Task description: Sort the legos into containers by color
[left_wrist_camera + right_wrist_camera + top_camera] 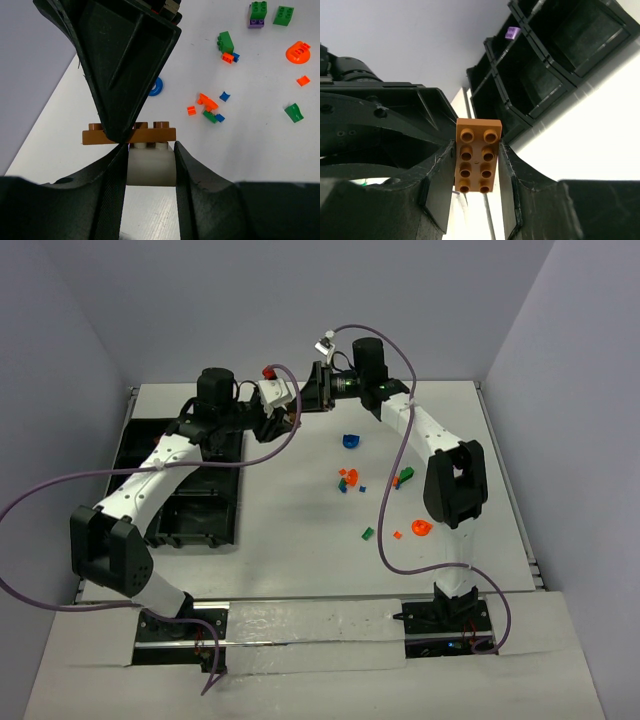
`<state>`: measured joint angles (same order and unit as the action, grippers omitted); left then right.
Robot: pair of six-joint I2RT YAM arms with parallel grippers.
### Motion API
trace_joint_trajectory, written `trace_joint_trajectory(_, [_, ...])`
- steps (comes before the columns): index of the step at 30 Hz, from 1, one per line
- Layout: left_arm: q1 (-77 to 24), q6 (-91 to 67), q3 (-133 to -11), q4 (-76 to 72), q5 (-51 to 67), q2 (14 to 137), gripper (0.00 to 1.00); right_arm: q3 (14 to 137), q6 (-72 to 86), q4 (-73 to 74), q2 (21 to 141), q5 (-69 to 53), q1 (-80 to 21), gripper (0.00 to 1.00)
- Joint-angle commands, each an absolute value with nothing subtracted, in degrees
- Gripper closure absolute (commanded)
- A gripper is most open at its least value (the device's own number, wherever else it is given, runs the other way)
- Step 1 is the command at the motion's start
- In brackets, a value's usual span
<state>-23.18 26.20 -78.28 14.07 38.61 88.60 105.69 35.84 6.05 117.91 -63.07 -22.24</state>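
Note:
Both grippers meet above the table's back middle. My left gripper (150,161) (284,416) is shut on a white brick (150,166). A brown plate (150,134) (477,155) is stuck on that brick's studs. My right gripper (476,167) (302,406) comes from the opposite side and is shut on the brown plate, one finger (125,65) on each long edge. Loose legos lie on the table: a blue ring (156,87) (349,441), an orange and green cluster (207,104) (348,478), and a round orange piece (298,52) (421,528). The containers (215,525) (545,65) are a black divided tray at the left.
A small purple piece (512,33) lies in one far tray compartment. More green bricks (406,476) (367,533) and a green-on-purple stack (257,14) sit right of centre. Purple cables loop over both arms. Grey walls close in the table's back and sides.

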Motion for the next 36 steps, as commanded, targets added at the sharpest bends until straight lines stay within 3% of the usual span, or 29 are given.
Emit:
trace_joint_trajectory(1, [-23.82, 27.06, -79.64, 13.52, 38.24, 87.54, 0.53, 104.25, 41.92, -3.69, 116.03, -69.26, -22.08, 1.0])
trace_joint_trajectory(8, [-23.82, 27.09, -77.85, 12.99, 37.02, 87.49, 0.38, 103.31, 42.21, -3.82, 115.51, -68.93, -21.19, 1.0])
trace_joint_trajectory(11, [-23.82, 26.87, -78.05, 12.76, 36.58, 87.71, 0.41, 102.92, 41.98, -3.73, 115.49, -68.99, -21.18, 1.0])
trace_joint_trajectory(15, [-23.71, 27.0, -77.75, 13.06, 37.06, 87.52, 0.53, 103.41, 37.65, 0.64, 115.36, -67.16, -20.77, 1.0])
trace_joint_trajectory(18, [-22.97, 26.8, -76.72, 14.05, 38.43, 86.19, 0.47, 103.17, 34.04, 4.9, 114.95, -65.74, -19.9, 1.0])
trace_joint_trajectory(21, [-20.04, 22.58, -73.3, 12.75, 40.69, 83.05, 0.38, 102.3, 28.2, 10.81, 113.64, -61.78, -18.2, 1.0])
trace_joint_trajectory(24, [-18.11, 17.58, -71.11, 10.47, 40.87, 80.96, 0.35, 100.9, 26.73, 11.76, 112.41, -60.03, -17.49, 1.0])
trace_joint_trajectory(31, [-17.58, -7.26, -71.63, 0.74, 41.2, 81.61, 0.29, 96.38, 38.89, 4.52, 108.59, -46.51, -18.32, 1.0])
trace_joint_trajectory(36, [-17.83, -14.73, -74.45, -0.33, 40.27, 84.46, 0.27, 100.28, 43.98, 5.8, 108.21, -34.22, -20.57, 1.0])
